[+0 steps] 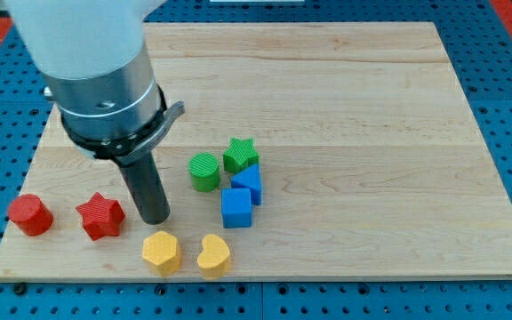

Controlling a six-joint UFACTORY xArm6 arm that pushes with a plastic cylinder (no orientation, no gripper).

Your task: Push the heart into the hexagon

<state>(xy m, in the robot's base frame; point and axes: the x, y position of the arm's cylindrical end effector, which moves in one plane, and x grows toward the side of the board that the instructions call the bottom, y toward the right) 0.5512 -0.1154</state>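
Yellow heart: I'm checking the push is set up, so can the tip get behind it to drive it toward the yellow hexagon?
Probably yes. My tip sits just above the yellow hexagon; the yellow heart is on its right, with bare board beyond it.

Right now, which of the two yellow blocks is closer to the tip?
The yellow hexagon, the view's left of the pair, just below my tip. The yellow heart lies farther toward the view's right.

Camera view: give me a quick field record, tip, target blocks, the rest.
tip: my tip on board, just right of red star, above-left of yellow hexagon
heart: yellow heart, right of hexagon, small gap
contact: tip touches neither yellow block
cluster: green cylinder, green star, two blue blocks
far left: red cylinder
surface: wooden board
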